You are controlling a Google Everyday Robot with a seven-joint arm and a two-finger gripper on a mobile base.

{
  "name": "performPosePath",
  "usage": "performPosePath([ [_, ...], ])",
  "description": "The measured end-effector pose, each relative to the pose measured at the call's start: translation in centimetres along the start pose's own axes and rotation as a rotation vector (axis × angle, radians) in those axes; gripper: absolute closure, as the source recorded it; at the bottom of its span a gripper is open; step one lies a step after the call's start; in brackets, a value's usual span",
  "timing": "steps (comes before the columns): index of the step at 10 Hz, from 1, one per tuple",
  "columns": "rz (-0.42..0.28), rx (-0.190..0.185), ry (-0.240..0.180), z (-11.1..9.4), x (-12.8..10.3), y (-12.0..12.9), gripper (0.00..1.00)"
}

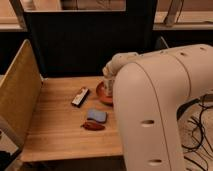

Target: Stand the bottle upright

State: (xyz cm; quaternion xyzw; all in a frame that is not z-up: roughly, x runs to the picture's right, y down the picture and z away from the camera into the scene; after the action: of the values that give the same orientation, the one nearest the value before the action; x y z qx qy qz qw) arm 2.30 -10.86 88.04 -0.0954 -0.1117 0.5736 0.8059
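Here is the gripper [109,79], just right of centre in the frame. It is a pale, knuckled shape at the end of the big white arm [160,105], which fills the whole right side of the picture. It hangs at the far right part of the wooden table [55,130], right over the near edge of a red dish [101,93]. The arm's bulk covers the right half of that dish. Whether the gripper is open or closed I cannot tell, because its working end blends into the arm's shell. Nor can I tell whether it touches the dish or holds anything.

Now the bottle [80,96], or what I take for it. It is a slim dark thing with a pale strip along it, lying flat on the tabletop just left of the dish, near the middle of the frame. It lies at an angle, with its upper end pointing toward the dish. It is close to the gripper but apart from it, down and to the left.

Lower in the frame, toward the table's front, sits a blue sponge [97,115]. A small reddish-brown object [93,126] lies right against the sponge's front edge. Both are well apart from the gripper.

Along the left side a tan panel [17,100] stands upright at the table's edge. A dark screen [75,45] closes off the back. In the lower right corner, black cables [200,130] trail on the floor.
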Motion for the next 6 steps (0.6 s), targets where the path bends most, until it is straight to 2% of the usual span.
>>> performPosePath([
  [2, 0.000, 0.000, 0.000, 0.00, 0.01, -0.01, 0.83],
  [3, 0.000, 0.000, 0.000, 0.00, 0.00, -0.01, 0.78],
  [6, 0.000, 0.000, 0.000, 0.00, 0.01, -0.01, 0.50],
])
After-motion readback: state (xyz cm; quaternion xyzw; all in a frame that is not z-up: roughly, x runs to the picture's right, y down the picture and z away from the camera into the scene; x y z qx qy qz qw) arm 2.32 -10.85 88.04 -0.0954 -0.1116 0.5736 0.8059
